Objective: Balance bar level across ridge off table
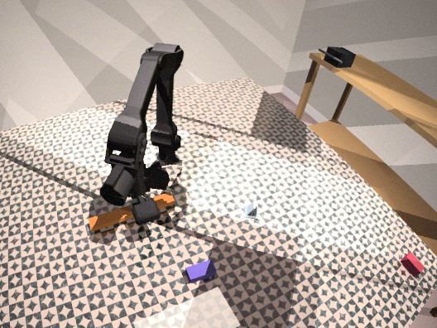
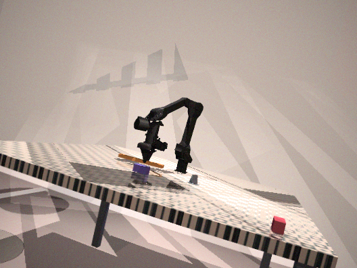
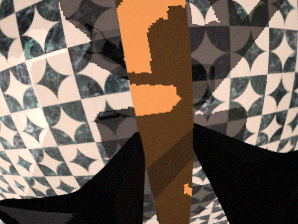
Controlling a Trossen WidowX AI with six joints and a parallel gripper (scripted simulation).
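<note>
At the left of the top view the claw is gripping the orange bar toward one end, lying on the tabletop, so it is carrying level toward the small ridge

Purple block lies on the patterned table, near the front edge. Red block sits well apart, toward the far right corner. Wooden shelf unit stands beside the table, with a black box on its top board.
</note>
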